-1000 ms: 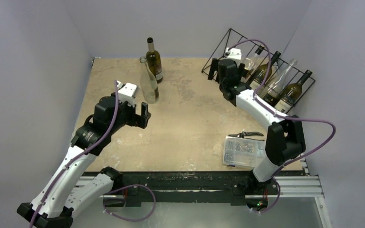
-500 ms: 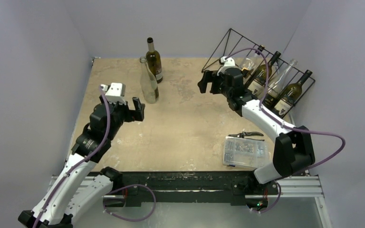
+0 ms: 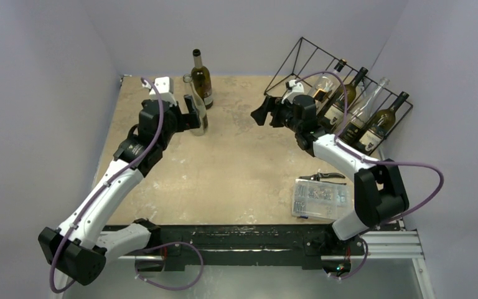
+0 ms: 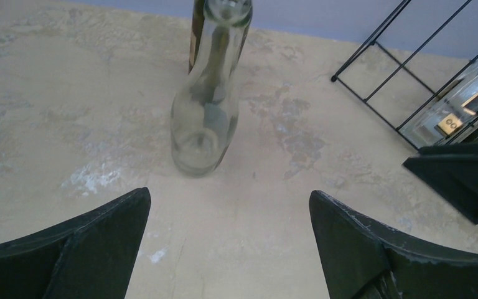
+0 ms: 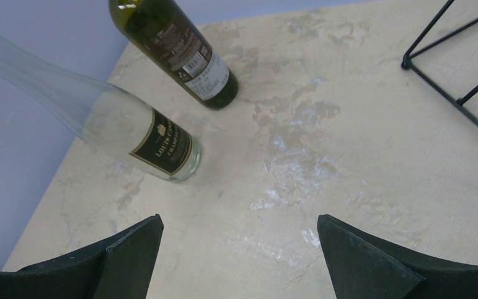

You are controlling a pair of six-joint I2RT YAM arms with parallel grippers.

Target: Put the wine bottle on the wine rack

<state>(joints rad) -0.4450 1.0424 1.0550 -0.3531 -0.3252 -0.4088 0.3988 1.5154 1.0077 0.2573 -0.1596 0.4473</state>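
A robotics lab test cell rather than a home or shop: the left arm (image 3: 109,190) and right arm (image 3: 339,149), both white and black, are bolted to an aluminium rail (image 3: 389,244) at the near edge of a beige, stone-patterned worktop (image 3: 249,168) boxed in by plain lavender-grey walls (image 3: 37,93). Purple cables (image 3: 440,179) loop loose off the arms. A clear parts box (image 3: 319,198) of small hardware and hand cutters (image 3: 325,177) lie on the same surface as staged props, a wire wine rack (image 3: 284,64) and wine bottles (image 3: 201,78).
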